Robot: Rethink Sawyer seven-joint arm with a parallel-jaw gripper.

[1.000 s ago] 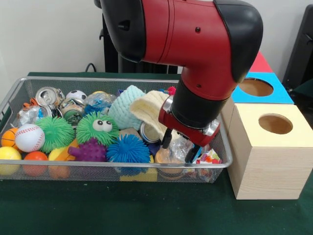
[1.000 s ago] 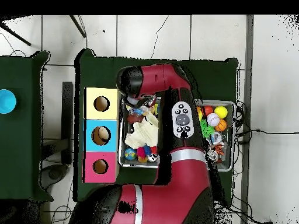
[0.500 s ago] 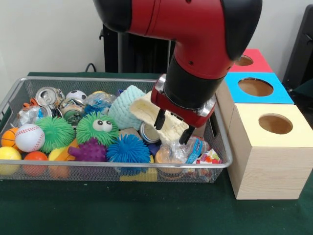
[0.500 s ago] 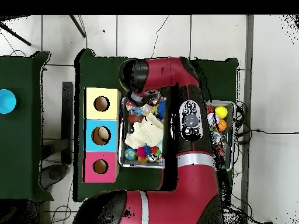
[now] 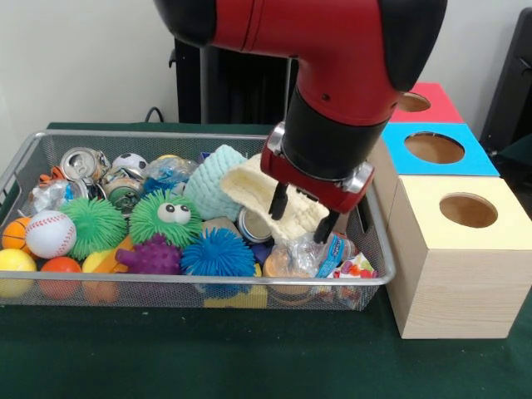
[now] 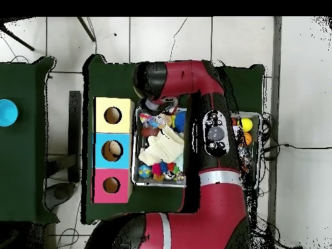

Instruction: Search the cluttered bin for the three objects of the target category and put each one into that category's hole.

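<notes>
Lifted clear of the crinkled plastic bottle (image 5: pixel 309 253), the gripper (image 5: pixel 304 213) hangs with jaws apart, empty; it should recentre before descending.

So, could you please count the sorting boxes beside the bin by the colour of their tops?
Yellow-topped wooden box: 1
Blue-topped box: 1
Red-topped box: 1
Total: 3

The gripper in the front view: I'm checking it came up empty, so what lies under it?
Under the open, empty gripper lie a cream cloth, a crumpled plastic bottle and a can. Anything deeper is covered.
</notes>
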